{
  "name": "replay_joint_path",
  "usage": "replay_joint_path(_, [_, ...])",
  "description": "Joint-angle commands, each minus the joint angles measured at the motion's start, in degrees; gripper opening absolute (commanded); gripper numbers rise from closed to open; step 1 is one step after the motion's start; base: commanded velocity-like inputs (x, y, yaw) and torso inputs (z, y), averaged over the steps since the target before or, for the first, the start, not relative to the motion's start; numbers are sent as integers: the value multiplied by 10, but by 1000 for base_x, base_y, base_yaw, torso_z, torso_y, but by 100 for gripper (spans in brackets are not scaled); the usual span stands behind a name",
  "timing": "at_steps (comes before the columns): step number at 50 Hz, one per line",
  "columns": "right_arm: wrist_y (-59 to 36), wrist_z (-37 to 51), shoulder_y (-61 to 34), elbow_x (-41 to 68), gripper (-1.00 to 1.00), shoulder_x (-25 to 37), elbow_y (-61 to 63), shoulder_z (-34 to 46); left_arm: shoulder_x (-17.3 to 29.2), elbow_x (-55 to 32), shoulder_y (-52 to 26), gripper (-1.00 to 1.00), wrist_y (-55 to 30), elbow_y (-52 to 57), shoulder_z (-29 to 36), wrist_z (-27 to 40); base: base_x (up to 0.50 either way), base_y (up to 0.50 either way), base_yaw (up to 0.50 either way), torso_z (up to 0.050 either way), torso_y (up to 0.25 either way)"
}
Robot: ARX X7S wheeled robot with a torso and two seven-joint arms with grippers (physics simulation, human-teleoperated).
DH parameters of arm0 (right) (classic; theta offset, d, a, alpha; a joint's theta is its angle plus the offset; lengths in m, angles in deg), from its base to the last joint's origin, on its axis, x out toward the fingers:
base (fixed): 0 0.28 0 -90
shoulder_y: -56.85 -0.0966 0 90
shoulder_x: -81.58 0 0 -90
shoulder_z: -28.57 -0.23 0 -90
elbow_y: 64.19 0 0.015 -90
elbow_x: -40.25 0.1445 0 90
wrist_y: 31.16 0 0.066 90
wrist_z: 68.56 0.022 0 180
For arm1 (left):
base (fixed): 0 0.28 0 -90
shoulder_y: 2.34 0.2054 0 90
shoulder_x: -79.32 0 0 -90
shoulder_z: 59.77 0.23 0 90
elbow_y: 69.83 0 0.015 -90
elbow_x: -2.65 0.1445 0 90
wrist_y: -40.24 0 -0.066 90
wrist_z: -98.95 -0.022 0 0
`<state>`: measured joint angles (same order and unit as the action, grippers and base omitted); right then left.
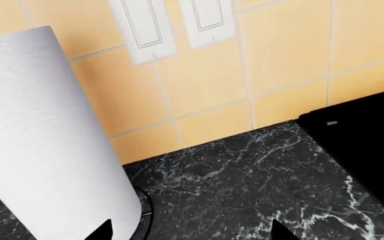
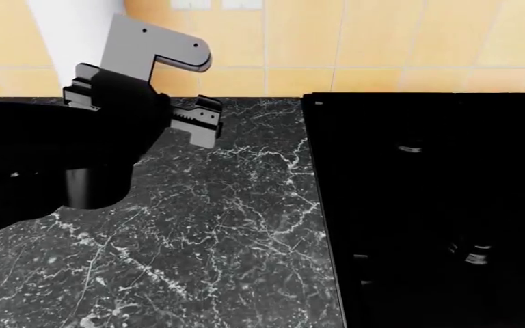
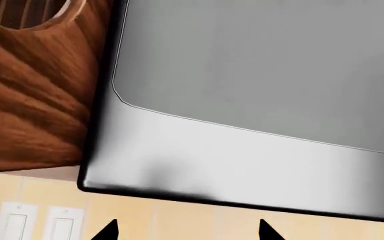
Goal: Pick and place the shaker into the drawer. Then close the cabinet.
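The shaker and the drawer are out of view in all three views. My left gripper (image 2: 206, 121) hovers over the black marble counter (image 2: 208, 225), close to the tiled back wall. In the left wrist view the left gripper (image 1: 192, 233) is open, with only bare counter (image 1: 245, 175) between its dark fingertips (image 1: 104, 231). The right gripper (image 3: 186, 233) is also open with nothing in it. It points up at the yellow wall, below a grey metal hood (image 3: 259, 75). The right arm does not show in the head view.
A tall white paper towel roll (image 1: 45, 140) on a black ring base stands just beside the left gripper; the roll (image 2: 71, 27) is against the wall. A black cooktop (image 2: 436, 205) fills the counter's right side. White wall switches (image 1: 178, 22) are above. Reddish-brown wood panelling (image 3: 25, 100) adjoins the hood.
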<state>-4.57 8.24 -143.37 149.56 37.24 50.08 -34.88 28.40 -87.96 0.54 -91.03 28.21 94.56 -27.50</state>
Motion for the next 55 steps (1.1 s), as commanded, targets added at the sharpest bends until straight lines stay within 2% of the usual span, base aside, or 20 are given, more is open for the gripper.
replay_joint_path(1, [-20,-33,-51,-48,100,-25,-48,13,8,-5,3,100,0,9,-3,5,0,0,0,0,0])
replay_joint_path(8, [-24,-48,-74,-65,100,-43,-76,22,12,-5,4,100,0,9,-4,3,0,0,0,0,0])
replay_joint_path(38, [-22,17,-206,55,100,-102,-113,37,5,0,6,100,1,1,-2,1,0,0,0,0,0])
replay_joint_path(44, [-8,44,-194,89,100,-113,-92,46,6,0,11,100,4,5,-3,2,0,0,0,0,4])
replay_joint_path(55, [3,33,-162,65,100,-133,-96,58,12,5,17,100,11,2,-5,-7,0,1,1,0,1])
